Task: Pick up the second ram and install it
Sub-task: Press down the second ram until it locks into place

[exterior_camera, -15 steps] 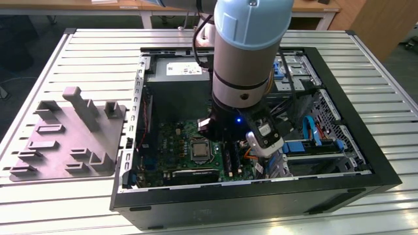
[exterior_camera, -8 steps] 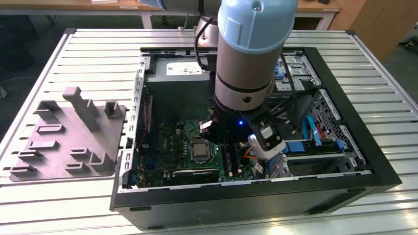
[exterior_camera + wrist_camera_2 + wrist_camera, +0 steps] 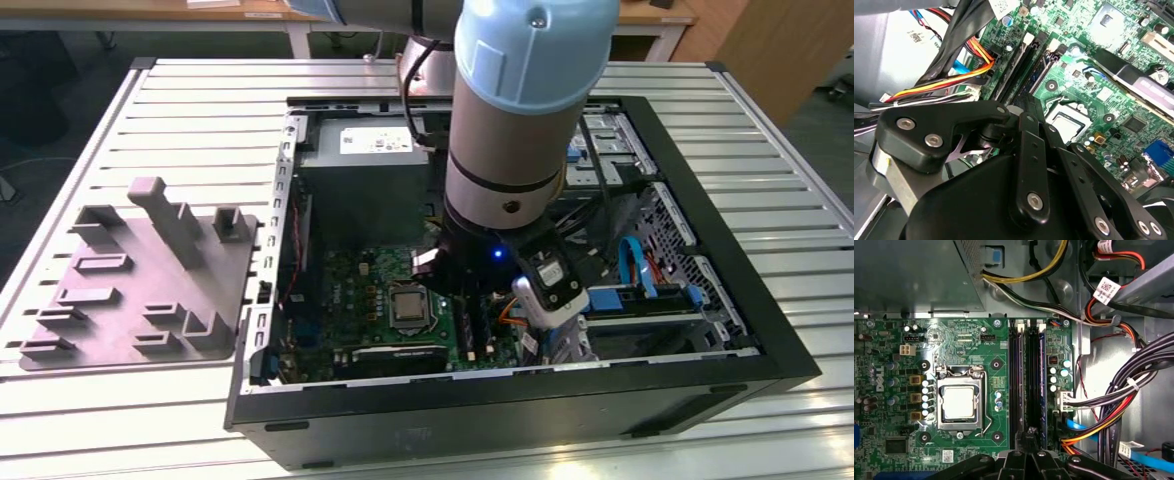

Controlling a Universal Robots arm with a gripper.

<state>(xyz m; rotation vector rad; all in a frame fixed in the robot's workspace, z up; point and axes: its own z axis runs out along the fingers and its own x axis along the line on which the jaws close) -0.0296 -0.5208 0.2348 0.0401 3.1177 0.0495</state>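
Second ram (image 3: 1042, 365) stands on edge in the black slot rails (image 3: 1017, 380), on the side away from the silver processor socket (image 3: 959, 402) (its blue-green edge shows in the first wrist view). In the exterior view, from that view's left: a grey fixture plate (image 3: 140, 285) lies on the slatted table (image 3: 174, 90), then comes the open computer case (image 3: 534, 400) with the arm (image 3: 514, 120) reaching into it. The pincer (image 3: 1030, 436) sits low over one end of the rails; it is shut and not holding the stick.
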